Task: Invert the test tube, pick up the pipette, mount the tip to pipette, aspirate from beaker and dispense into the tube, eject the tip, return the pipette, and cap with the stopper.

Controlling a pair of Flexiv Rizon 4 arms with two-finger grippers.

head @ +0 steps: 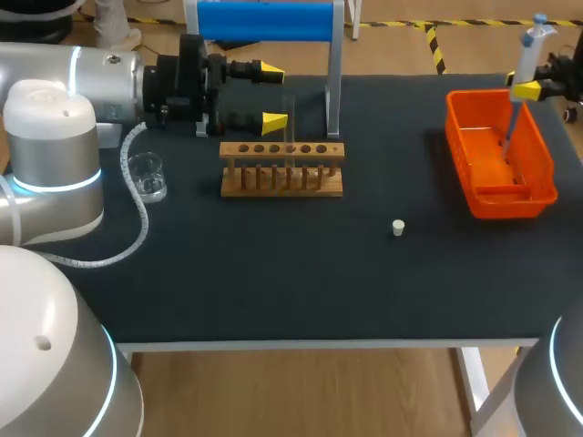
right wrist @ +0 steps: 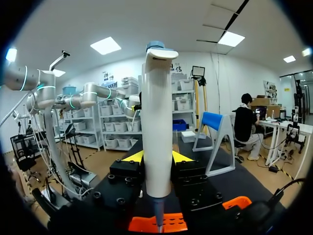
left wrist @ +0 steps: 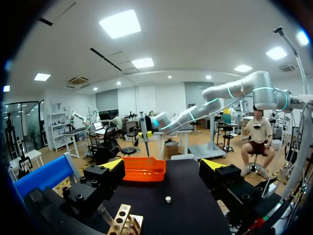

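Your right jaws are gripping the pipette (head: 526,56) over the orange bin (head: 545,171) by the worktop's (head: 273,273) right edge, your left jaws are hanging released near the test tube (head: 290,126) in the rack (head: 282,185), stopper (head: 398,228) lying mid-worktop.

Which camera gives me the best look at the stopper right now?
Head view: the stopper stands alone on the dark table, unobstructed. Left wrist view shows it small, ahead of the left gripper. Right wrist view barely shows it, just left of the pipette.
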